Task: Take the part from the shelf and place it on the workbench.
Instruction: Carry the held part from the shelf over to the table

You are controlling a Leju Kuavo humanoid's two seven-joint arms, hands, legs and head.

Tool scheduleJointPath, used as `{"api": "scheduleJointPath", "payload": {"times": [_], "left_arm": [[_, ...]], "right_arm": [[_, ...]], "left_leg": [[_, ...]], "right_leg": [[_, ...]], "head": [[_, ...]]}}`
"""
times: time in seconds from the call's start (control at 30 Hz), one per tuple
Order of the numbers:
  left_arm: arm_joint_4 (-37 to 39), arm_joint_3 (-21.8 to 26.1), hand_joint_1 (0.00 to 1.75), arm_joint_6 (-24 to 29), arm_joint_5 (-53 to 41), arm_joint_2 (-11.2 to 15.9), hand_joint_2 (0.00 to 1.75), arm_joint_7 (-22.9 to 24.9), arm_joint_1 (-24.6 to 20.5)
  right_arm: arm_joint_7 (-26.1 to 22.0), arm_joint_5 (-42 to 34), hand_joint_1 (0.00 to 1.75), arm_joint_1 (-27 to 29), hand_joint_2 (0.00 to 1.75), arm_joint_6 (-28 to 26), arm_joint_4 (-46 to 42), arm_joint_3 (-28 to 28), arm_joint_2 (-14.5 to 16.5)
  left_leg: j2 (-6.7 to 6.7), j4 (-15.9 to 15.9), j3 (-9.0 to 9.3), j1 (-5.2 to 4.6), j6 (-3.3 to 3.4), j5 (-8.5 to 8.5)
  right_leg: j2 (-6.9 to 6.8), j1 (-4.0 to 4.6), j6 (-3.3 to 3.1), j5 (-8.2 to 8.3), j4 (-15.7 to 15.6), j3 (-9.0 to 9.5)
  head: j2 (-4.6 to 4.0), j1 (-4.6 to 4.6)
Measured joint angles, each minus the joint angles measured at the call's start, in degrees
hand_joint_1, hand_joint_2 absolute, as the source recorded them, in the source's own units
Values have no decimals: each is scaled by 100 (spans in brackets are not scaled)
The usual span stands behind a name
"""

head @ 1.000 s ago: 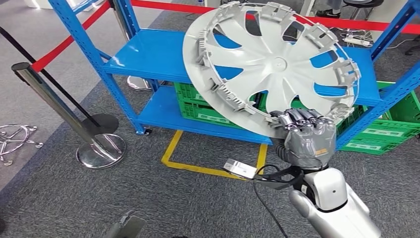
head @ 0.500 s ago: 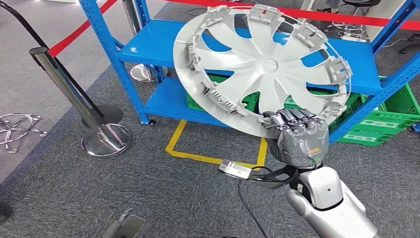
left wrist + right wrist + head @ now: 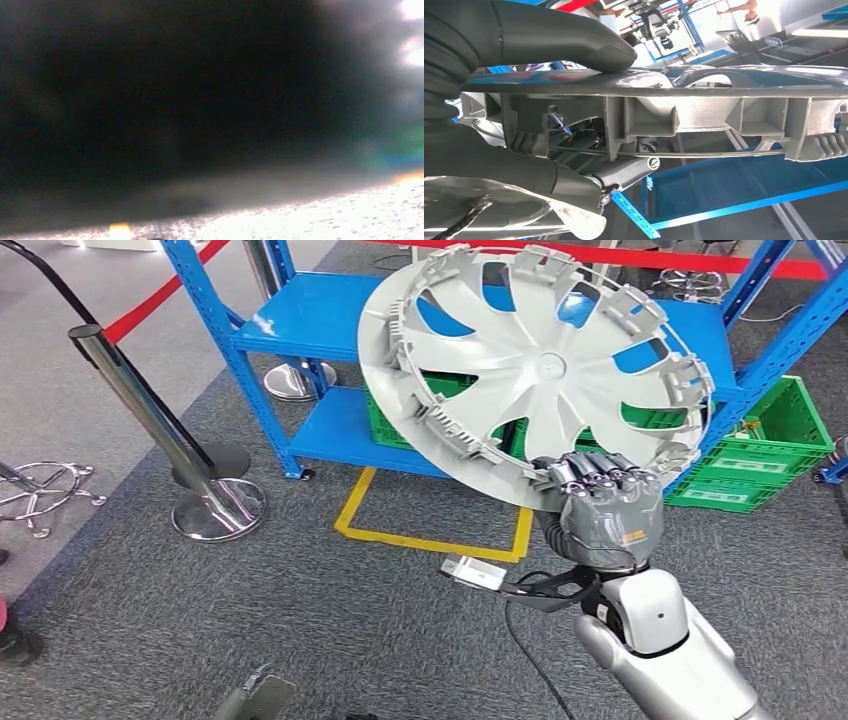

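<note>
Right hand (image 3: pixel 607 515) has its fingers curled over the lower rim of the grey hubcap (image 3: pixel 535 365), thumb (image 3: pixel 559 35) clamped on the opposite face. The cap rises up and left from the hand, tilted, ribbed inner side toward the head camera, clear of the blue shelf (image 3: pixel 300 315) behind. Left hand: cannot tell. No workbench visible.

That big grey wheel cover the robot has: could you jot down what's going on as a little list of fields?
Part: grey wheel cover, inner ribbed side toward the camera
Held by: right hand, gripping its lower rim
Thumb: presses the rim
Position: lifted in front of the blue shelf
Behind: green crates
Nearby: barrier post
Workbench: not in sight
</note>
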Motion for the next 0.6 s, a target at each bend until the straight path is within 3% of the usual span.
{"api": "scheduleJointPath", "payload": {"times": [0.07, 0.13, 0.2, 0.27, 0.3, 0.33, 0.4, 0.43, 0.47, 0.5, 0.53, 0.57, 0.6], "left_arm": [[-8, 0, 0, -2, 0, 0, 0, 2, -10], [-27, 0, 0, -3, -1, -1, 0, 2, -24], [-40, 0, 0, -7, -2, -1, 0, 4, -26], [-41, 1, 0, -11, -2, 3, 0, 6, -22], [-43, 3, 0, -14, -2, 7, 0, 7, -24], [-44, 5, 0, -16, -1, 11, 0, 7, -27], [-47, 10, 0, -21, 0, 16, 0, 7, -32], [-47, 11, 0, -24, -1, 16, 0, 8, -30], [-47, 11, 0, -26, -2, 15, 0, 7, -26], [-47, 11, 0, -28, -2, 14, 0, 8, -23], [-47, 11, 0, -29, -2, 12, 0, 8, -21], [-48, 11, 0, -29, -2, 10, 0, 7, -22], [-48, 11, 0, -30, -2, 8, 0, 7, -21]], "right_arm": [[1, 0, 175, -4, 175, 0, 13, 4, 0], [3, -1, 175, -14, 175, -1, 15, 2, 0], [5, -1, 175, -23, 175, -2, 20, 4, 0], [3, 2, 175, -24, 175, -2, 32, 9, 0], [2, 3, 175, -24, 175, -2, 39, 10, 0], [1, 3, 175, -24, 175, -2, 44, 10, 0], [-8, 5, 175, -24, 175, -2, 54, 13, 0], [-11, 5, 175, -23, 175, -2, 61, 16, 0], [-14, 5, 175, -21, 175, -2, 69, 19, 0], [-15, 4, 175, -20, 175, -2, 79, 20, 0], [-15, 4, 175, -19, 175, -2, 86, 20, 0], [-15, 4, 175, -22, 175, -2, 91, 20, 0], [-14, 4, 175, -31, 175, -3, 93, 20, 1]], "left_leg": [[-3, -609, 522, 47, -24, 234], [-23, -1369, 1034, 48, 25, 226], [-40, -1642, 1155, -2, 126, 183], [-22, -1664, 1065, -25, 240, 302], [-9, -1681, 1001, -27, 302, 378], [3, -1698, 923, -24, 350, 460], [10, -1692, 727, -39, 401, 618], [10, -1689, 622, -48, 404, 699], [10, -1686, 517, -55, 402, 781], [10, -1683, 409, -61, 395, 863], [10, -1681, 309, -64, 383, 941], [10, -1677, 224, -65, 366, 1016], [9, -1669, 149, -73, 343, 1086]], "right_leg": [[2, -7, 42, 80, 91, -178], [5, -6, 104, 161, 178, -312], [4, -26, 178, 264, 200, -379], [15, -66, 248, 267, 215, -444], [26, -78, 274, 117, 316, -513], [37, -84, 291, -135, 526, -603], [49, -86, 314, -725, 1245, -797], [51, -85, 322, -882, 1612, -849], [52, -84, 326, -900, 1860, -839], [52, -84, 322, -787, 1925, -740], [52, -82, 312, -616, 1778, -540], [50, -80, 296, -491, 1453, -245], [49, -72, 283, -480, 986, 135]], "head": [[0, -2], [0, 3], [0, -3], [0, -16], [0, -11], [0, -7], [0, 6], [0, 7], [0, 6], [0, 6], [0, 5], [0, 6], [0, 8]]}}
